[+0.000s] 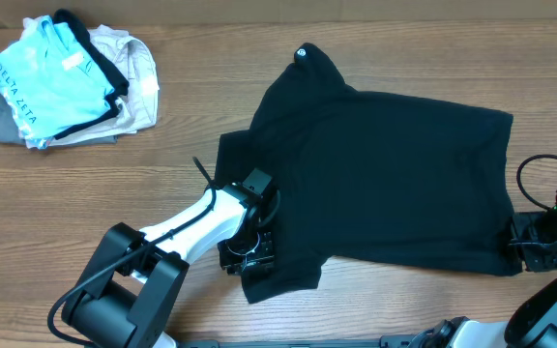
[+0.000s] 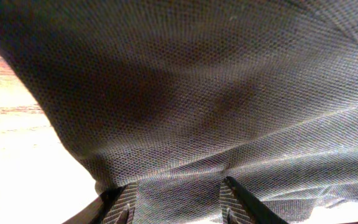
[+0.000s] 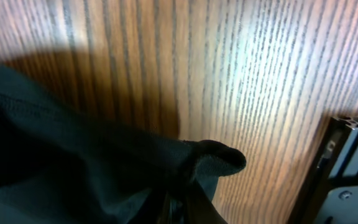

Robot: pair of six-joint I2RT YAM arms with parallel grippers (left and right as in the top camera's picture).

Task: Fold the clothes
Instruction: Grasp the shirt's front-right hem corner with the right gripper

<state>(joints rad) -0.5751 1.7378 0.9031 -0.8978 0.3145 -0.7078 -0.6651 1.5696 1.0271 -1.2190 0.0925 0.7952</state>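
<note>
At centre-right of the desk (image 1: 375, 314): black T-shirt (image 1: 385, 174), spread mostly flat, one end up toward top of frame w/ small white tag (image 1: 303, 53) showing. Covers mid to right of overhead view. Bottom-left corner wrinkled, lower edge running off toward bottom right.

At lower left of overhead: left pincer (image 1: 249, 249), sitting on the shirt's left edge near that bottom-left corner. In left wrist view: fingers (image 2: 244, 199) part-way apart, cloth bunched in the gap, creases fanning out from there. Reads as open over the T-shirt, not gripping it. Cloth over nearly the whole view, bare desk only at left.

At right edge of overhead: right pincer (image 1: 535, 242), touching the shirt's bottom-right corner. In right wrist view: closed tight on a folded bit of hem, small rounded tuck of cloth (image 3: 219, 158) poking out just past the tips, wood grain behind, shadow on the wood beside it. That corner is off the desk.

At upper left of overhead, well apart from the T-shirt: pile of other garments. Light blue shirt (image 1: 42, 82) w/ lettering on top, beige garment (image 1: 141, 72) on the right side, grey garment (image 1: 3, 121) at the pile's left edge.
</note>
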